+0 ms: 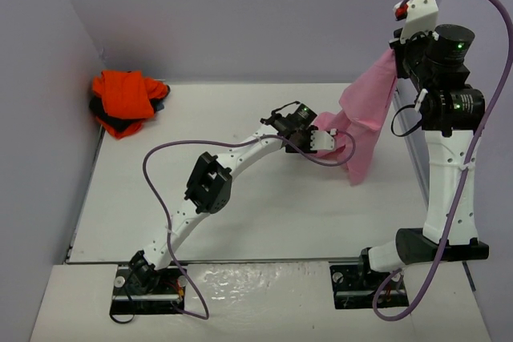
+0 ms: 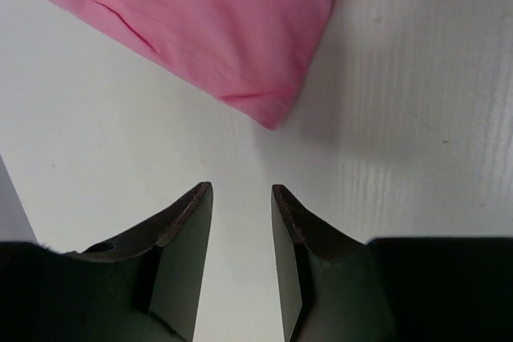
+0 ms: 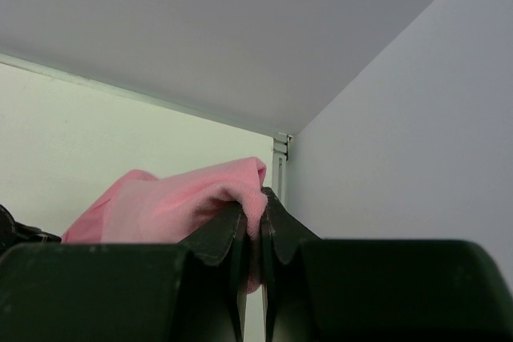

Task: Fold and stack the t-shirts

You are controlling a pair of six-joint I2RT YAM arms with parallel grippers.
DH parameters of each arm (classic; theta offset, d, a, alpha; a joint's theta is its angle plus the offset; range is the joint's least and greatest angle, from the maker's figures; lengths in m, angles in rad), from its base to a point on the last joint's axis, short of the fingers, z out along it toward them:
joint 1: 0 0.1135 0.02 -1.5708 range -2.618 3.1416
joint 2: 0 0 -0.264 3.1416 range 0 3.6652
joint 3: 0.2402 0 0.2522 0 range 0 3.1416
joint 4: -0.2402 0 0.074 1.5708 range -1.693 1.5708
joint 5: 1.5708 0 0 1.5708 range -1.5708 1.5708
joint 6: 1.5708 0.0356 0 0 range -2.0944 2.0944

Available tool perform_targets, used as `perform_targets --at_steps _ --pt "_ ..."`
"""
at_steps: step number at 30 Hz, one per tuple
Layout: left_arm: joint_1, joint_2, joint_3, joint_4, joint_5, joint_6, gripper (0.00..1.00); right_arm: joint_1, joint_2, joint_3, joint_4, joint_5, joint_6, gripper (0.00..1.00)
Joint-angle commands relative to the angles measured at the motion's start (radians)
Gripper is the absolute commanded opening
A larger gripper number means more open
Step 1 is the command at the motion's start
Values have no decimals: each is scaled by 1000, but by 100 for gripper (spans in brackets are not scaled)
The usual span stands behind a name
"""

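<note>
the pink t-shirt [image 1: 370, 110] hangs unfolded in the air at the right side of the table [image 1: 264, 222]. its upper edge is pinched in the raised right gripper [image 1: 396, 55], whose fingers are clamped together on the cloth in the right wrist view. whether its lower end rests on the table or hangs just above it i cannot tell. the left gripper [image 1: 327, 140] reaches toward the lower part of the shirt, fingers apart with nothing between them; in the left wrist view a corner of the pink cloth lies just ahead of the tips, not touching. well apart, in the far left corner, the orange t-shirt [image 1: 124, 95] sits bunched on the dark t-shirt [image 1: 159, 105], of which only edges show. i judge the task to be at an early stage: the pink shirt has no fold yet, and the corner heap looks crumpled rather than folded, so most folding and stacking is left. no brand, label or writing can be read anywhere
</note>
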Motion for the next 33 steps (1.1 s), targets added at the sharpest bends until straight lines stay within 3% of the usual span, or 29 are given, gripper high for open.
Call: perform_targets --at_steps 1,13,16,22,33 --pt "-9 -87 -14 27 9 3 32 -12 -40 2 127 13 -6 5" --pt "-21 -57 -7 48 34 -36 32 -12 -37 0 129 10 -1 5" --pt "-30 -44 15 59 30 -44 32 -11 -15 64 143 16 20 0" --pt "-53 -22 44 87 31 -80 28 -12 46 190 151 -38 82 0" --pt "-101 113 275 195 -18 -287 27 -12 38 139 157 -15 61 0"
